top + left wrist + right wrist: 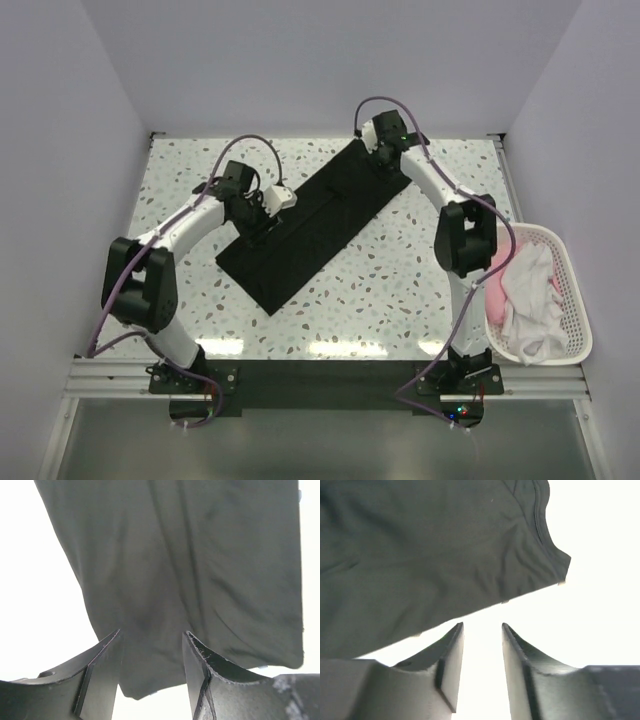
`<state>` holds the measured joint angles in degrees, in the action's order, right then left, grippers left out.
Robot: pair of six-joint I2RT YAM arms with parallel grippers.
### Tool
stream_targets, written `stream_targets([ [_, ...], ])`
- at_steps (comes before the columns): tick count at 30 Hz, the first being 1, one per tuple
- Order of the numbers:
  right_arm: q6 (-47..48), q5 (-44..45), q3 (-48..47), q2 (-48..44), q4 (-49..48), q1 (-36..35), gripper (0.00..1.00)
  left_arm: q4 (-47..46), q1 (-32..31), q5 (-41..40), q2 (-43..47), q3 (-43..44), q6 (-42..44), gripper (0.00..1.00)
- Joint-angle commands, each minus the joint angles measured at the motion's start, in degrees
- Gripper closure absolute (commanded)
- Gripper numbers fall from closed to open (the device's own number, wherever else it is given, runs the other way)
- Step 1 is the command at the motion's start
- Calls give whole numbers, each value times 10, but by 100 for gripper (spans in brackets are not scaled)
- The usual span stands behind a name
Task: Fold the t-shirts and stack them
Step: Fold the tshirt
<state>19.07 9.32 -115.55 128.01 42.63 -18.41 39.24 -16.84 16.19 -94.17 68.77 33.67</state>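
Gaping left hand (152, 632) over black t-shirt (200, 555)

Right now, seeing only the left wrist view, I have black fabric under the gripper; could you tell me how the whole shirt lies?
Observer: The black t-shirt lies flat as a long narrow strip, diagonal on the speckled table.
Operator: Thanks. Where is the right gripper?
Observer: The right gripper is open at the strip's far end, the fabric edge just beyond its fingertips.
Operator: Any other shirts around?
Observer: A white shirt and a pink shirt lie bunched in the white basket at the right.
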Motion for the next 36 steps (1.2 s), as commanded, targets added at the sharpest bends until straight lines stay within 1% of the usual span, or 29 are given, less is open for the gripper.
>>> stream_targets([
  [1, -44, -68, 32, -80, 58, 0, 57, -41, -1, -41, -67, 39, 11, 45],
  [2, -50, -76, 49, -94, 66, 0, 56, -43, -1, -59, -97, 53, 18, 46],
  [5, -61, -105, 79, -115, 101, 2, 47, -56, -2, -96, -131, 54, 40, 46],
  [6, -62, -113, 87, -122, 106, 1, 37, -59, -2, -103, -138, 51, 46, 46],
  [7, -61, -121, 105, -129, 112, 1, 30, -58, -2, -109, -142, 44, 56, 46],
  [8, -61, -134, 115, -143, 112, 2, 19, -57, -3, -119, -148, 40, 61, 47],
  [9, -61, -141, 124, -148, 112, 3, 15, -45, -7, -119, -151, 35, 65, 47],
  [11, -62, -156, 139, -156, 118, 7, 12, -29, -14, -111, -143, 8, 77, 48],
  [14, -69, -179, 145, -156, 136, 20, 12, -15, -53, -94, -112, -51, 80, 49],
  [15, -69, -185, 146, -156, 140, 23, 12, -11, -84, -87, -102, -70, 73, 49],
  [16, -69, -187, 151, -155, 144, 27, 12, -4, -103, -63, -91, -99, 49, 49],
  [17, -66, -188, 153, -156, 146, 33, 13, 2, -125, -49, -70, -113, 32, 49],
  [18, -62, -186, 154, -156, 148, 36, 13, 14, -178, -38, -59, -125, 13, 49],
  [20, -56, -186, 156, -153, 155, 43, 17, 26, -236, 8, -27, -145, -35, 48],
  [21, -51, -186, 157, -152, 156, 43, 18, 31, -285, 23, -19, -143, -53, 48],
  [22, -50, -187, 160, -150, 155, 44, 19, 30, -300, 53, -6, -127, -86, 47],
  [23, -50, -188, 161, -150, 152, 44, 22, 35, -307, 74, -3, -113, -102, 46],
  [24, -50, -191, 162, -146, 149, 44, 23, 36, -306, 95, -1, -96, -115, 46],
  [25, -50, -200, 160, -144, 146, 43, 25, 35, -304, 105, 0, -60, -137, 46],
  [28, -54, -221, 146, -126, 141, 42, 35, 11, -275, 110, 19, -15, -162, 45],
  [29, -53, -225, 140, -115, 140, 39, 40, 1, -261, 113, 21, -9, -170, 45],
  [30, -53, -226, 135, -109, 140, 38, 42, -20, -227, 116, 22, -5, -179, 45],
  [32, -51, -236, 120, -97, 141, 34, 50, -44, -194, 121, 17, 7, -196, 45],
  [33, -50, -239, 118, -92, 140, 32, 51, -56, -168, 115, 14, 8, -203, 45],
  [34, -50, -243, 119, -89, 134, 30, 53, -70, -156, 104, 7, 11, -221, 45],
  [36, -53, -252, 126, -85, 122, 23, 59, -108, -122, 107, -7, 16, -243, 45],
])
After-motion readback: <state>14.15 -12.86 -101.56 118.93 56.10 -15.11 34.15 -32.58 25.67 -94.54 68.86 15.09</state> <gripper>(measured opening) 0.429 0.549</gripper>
